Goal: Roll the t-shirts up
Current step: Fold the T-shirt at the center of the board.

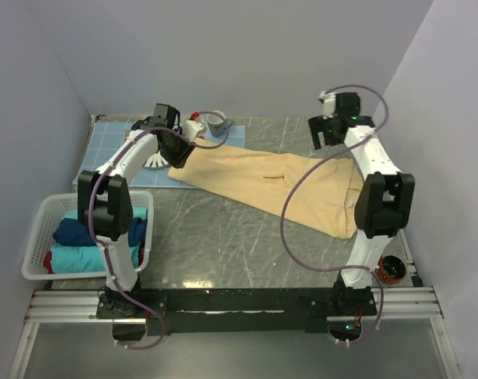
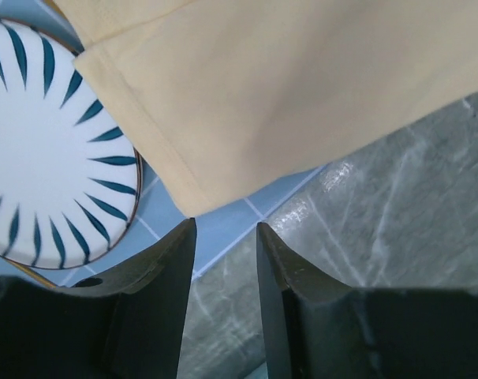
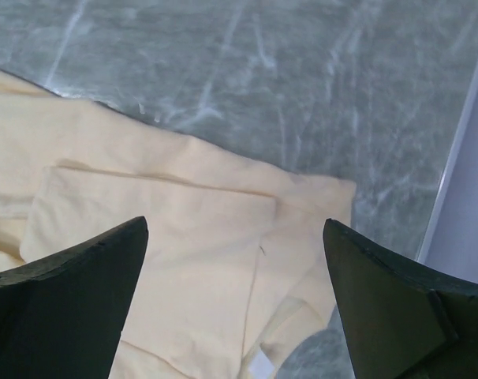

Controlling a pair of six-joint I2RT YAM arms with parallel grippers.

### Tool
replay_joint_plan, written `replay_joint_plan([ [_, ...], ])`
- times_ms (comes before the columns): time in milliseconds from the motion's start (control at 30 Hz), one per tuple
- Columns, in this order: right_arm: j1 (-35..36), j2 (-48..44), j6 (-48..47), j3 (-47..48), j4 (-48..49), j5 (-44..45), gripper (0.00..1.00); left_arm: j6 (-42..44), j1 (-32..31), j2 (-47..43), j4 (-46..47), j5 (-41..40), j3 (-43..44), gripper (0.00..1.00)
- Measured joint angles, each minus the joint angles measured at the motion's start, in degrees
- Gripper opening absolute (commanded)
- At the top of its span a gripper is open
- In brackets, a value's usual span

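A large pale yellow-cream t-shirt [image 1: 278,185] lies folded lengthwise across the grey table, running from far left to near right. My left gripper [image 1: 178,150] hangs at its left end. In the left wrist view the left gripper [image 2: 225,229] is slightly open and empty, its tips just short of the shirt's hem corner [image 2: 193,207]. My right gripper [image 1: 330,129] hovers above the shirt's right end. In the right wrist view the right gripper [image 3: 236,229] is wide open and empty over the collar end [image 3: 184,260], where the small white neck label [image 3: 260,365] shows.
A white basket [image 1: 42,229] at the left holds folded dark blue, teal and red cloth [image 1: 81,241]. A blue-striped white plate [image 2: 50,158] sits on a blue tiled mat [image 1: 105,146], partly under the shirt. A grey mug [image 1: 217,122] stands at the back. Walls close in on both sides.
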Motion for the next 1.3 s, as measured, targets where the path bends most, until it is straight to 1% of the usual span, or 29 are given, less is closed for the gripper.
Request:
replay_joint_plan([
  [100, -3.1, -1.5, 1.9, -0.7, -2.9, -2.3, 1.00, 8.1, -0.1, -0.4, -0.6, 0.3, -0.8, 0.44],
  [300, -2.4, -2.4, 3.2, -1.2, -8.0, -6.8, 1.00, 20.5, -0.3, 0.0, 0.0, 0.0, -6.1, 0.44],
  [433, -2.6, -2.7, 3.6, -2.3, -9.4, -8.2, 1.00, 27.1, -0.4, 0.5, 2.6, -1.2, -8.5, 0.43],
  [533, -2.7, -3.5, 3.7, -3.7, -9.9, -8.6, 1.00, 30.8, -0.5, 1.6, 4.3, -2.2, -8.7, 0.40],
  [633, -2.8, -4.1, 3.8, -4.8, -10.3, -8.9, 1.00, 33.0, -0.5, 2.8, 5.4, -2.3, -8.7, 0.35],
  [667, -2.9, -4.2, 3.9, -5.1, -10.3, -8.9, 1.00, 33.7, -0.5, 3.4, 5.6, -2.4, -8.7, 0.32],
  [800, -3.6, -4.7, 4.8, -6.1, -10.9, -7.5, 1.00, 35.3, -0.8, 5.6, 5.7, -2.3, -8.7, 0.24],
  [833, -3.8, -4.8, 4.8, -6.2, -11.5, -6.6, 0.97, 35.8, -0.9, 6.1, 5.6, -2.3, -8.7, 0.20],
  [900, -4.3, -4.3, 4.5, -5.8, -13.5, -4.5, 0.96, 36.3, -1.2, 6.6, 5.6, -2.4, -8.8, 0.13],
  [933, -4.7, -3.7, 4.2, -5.3, -14.7, -3.7, 0.96, 36.7, -1.4, 6.6, 5.7, -2.4, -9.1, 0.08],
  [967, -5.0, -3.0, 3.9, -4.8, -15.5, -3.1, 0.95, 37.0, -1.5, 6.6, 5.7, -2.4, -9.3, 0.01],
  [1000, -5.6, -2.0, 3.6, -4.1, -16.4, -2.4, 0.95, 37.2, -1.6, 6.6, 5.7, -2.4, -9.5, 0.01],
  [1067, -7.0, 0.0, 3.0, -3.3, -17.4, -1.1, 0.91, 37.4, -1.7, 6.6, 5.6, -2.5, -9.7, 0.01],
  [1167, -8.5, 3.2, 1.6, -2.8, -19.3, 1.4, 0.77, 37.2, -1.7, 6.7, 5.0, -2.5, -9.5, 0.01],
  [1200, -8.9, 4.9, 1.0, -2.1, -20.3, 2.2, 0.71, 37.2, -1.7, 6.7, 4.2, -2.4, -9.2, 0.01],
  [1267, -9.1, 8.3, -0.1, -1.0, -21.7, 3.3, 0.65, 37.1, -1.7, 6.7, 2.1, -2.0, -8.6, 0.01],
  [1300, -9.1, 10.5, -1.0, 0.2, -22.6, 4.0, 0.60, 37.0, -1.7, 6.7, 0.9, -1.7, -8.3, 0.01],
])
